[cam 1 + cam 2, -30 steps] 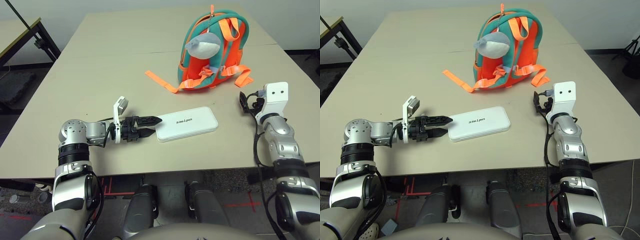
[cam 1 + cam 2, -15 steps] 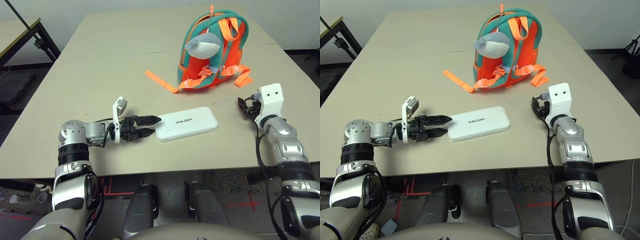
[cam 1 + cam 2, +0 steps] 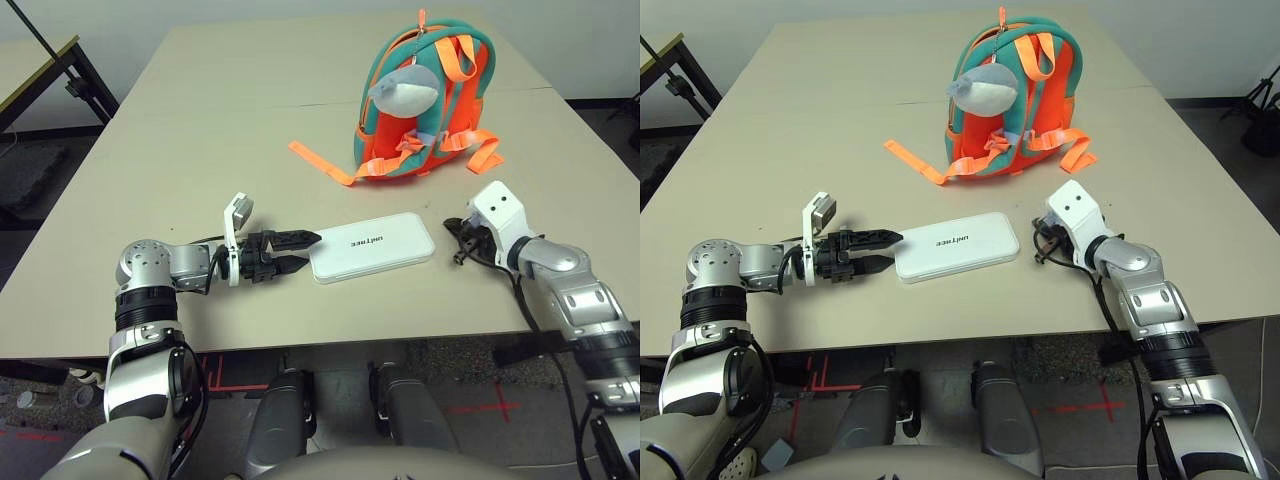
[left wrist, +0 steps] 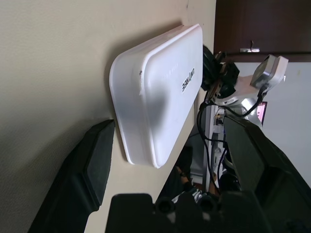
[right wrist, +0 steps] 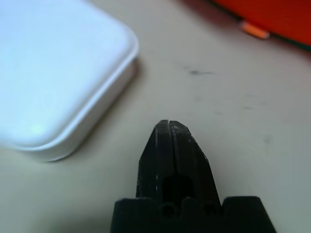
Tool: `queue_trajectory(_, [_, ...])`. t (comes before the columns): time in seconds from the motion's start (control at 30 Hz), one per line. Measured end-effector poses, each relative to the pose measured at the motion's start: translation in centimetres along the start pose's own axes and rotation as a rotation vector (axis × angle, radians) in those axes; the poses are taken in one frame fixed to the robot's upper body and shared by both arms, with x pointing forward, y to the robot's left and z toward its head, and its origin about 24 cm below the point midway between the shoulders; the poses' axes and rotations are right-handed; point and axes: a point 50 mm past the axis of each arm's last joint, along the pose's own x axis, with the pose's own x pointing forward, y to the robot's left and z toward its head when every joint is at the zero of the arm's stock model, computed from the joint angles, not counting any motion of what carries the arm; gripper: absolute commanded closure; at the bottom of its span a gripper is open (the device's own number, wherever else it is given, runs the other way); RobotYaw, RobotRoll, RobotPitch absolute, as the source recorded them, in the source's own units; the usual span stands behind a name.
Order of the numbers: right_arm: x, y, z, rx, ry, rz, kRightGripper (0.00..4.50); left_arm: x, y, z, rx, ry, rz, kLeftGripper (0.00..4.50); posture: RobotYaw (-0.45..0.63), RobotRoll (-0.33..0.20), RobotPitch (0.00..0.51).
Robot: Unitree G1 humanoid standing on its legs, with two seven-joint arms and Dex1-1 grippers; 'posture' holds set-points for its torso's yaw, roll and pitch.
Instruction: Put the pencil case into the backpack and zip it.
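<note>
The pencil case (image 3: 373, 246) lies flat on the table (image 3: 200, 150), between the two grippers and nearer the robot than the backpack (image 3: 425, 95), which stands upright further back with its grey shark charm (image 3: 402, 93) hanging on its front and an orange strap (image 3: 322, 162) trailing over the tabletop. From the head views the left gripper (image 3: 296, 251) lies low at the case's left end, its black fingers parted, tips just at the case's short edge. The left wrist view adds what the head views cannot: the two fingers (image 4: 92, 160) stand wide apart on either side of that end, not closed on it, and the right arm shows beyond the far end of the case. The right gripper (image 3: 460, 240) sits just beside the case's right end. In the head views its fingers are too small to read, but the right wrist view shows them pressed together into one black tip (image 5: 174, 160), holding nothing, resting near the case's rounded corner (image 5: 119, 53) without touching it.
</note>
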Motion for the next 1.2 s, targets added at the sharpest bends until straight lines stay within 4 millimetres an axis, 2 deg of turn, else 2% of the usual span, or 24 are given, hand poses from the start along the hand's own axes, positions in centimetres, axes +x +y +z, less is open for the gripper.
queue_trajectory(0.43, [0.5,1.9,1.4,-0.010,-0.020,0.131,4.46,0.3,0.0,-0.1,-0.001,-0.005,0.002,0.00,-0.16,0.000,0.138])
queue_trajectory(0.67, [1.3,3.7,2.9,0.027,-0.086,0.206,4.46,0.5,0.0,-0.1,-0.003,-0.005,0.002,0.00,-0.16,0.000,0.138])
queue_trajectory(0.97, [1.8,4.2,3.6,0.033,-0.108,0.229,4.46,0.8,-0.2,-0.3,0.012,0.000,-0.002,0.00,-0.15,0.000,0.137])
queue_trajectory(1.07, [1.8,4.2,3.7,0.032,-0.110,0.225,4.50,0.9,-0.2,-0.3,0.017,-0.001,0.010,0.64,-0.15,0.000,0.137])
queue_trajectory(1.2, [1.8,4.1,3.7,0.029,-0.106,0.216,4.50,0.9,0.2,-0.3,0.009,-0.014,0.043,2.03,-0.15,0.000,0.135])
